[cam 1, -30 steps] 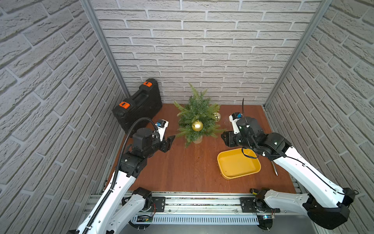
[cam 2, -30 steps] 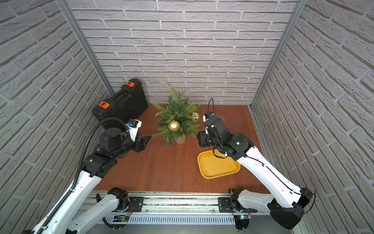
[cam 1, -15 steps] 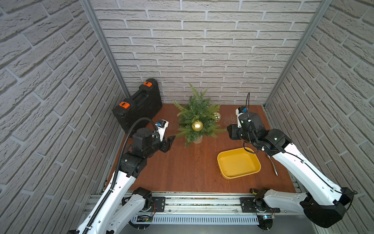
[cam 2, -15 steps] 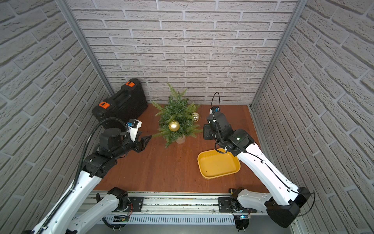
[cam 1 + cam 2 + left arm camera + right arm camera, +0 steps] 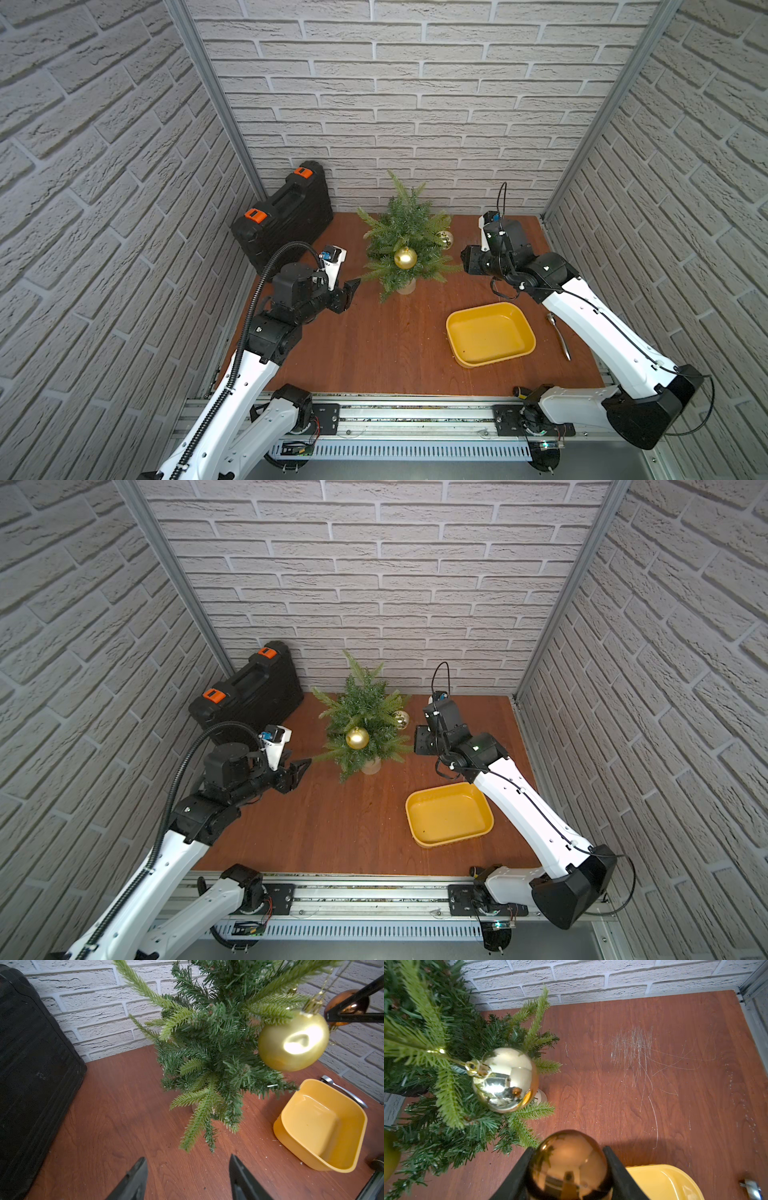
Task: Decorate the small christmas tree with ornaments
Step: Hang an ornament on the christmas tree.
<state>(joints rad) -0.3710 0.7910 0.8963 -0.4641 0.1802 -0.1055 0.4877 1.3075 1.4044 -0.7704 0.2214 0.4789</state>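
The right fingers [image 5: 517,1174] are squeezed on a brown ball [image 5: 566,1165], one on each side of it. Just ahead of them a shiny gold ball [image 5: 505,1080] hangs on the small christmas tree [image 5: 452,1028]. A yellow tray [image 5: 662,1182] sits well below them on the worktop [image 5: 654,1084].

The left fingers [image 5: 135,1180] are partly open and hold nothing. The tree's low branch tips are just ahead, not touching. Farther ahead hangs a dull gold ball [image 5: 293,1041]. A black case [image 5: 31,1084] stands off to one side.

The case [image 5: 286,216] stands left of the small christmas tree [image 5: 409,224]; the tray [image 5: 486,336] and spoon [image 5: 560,338] lie to its front right
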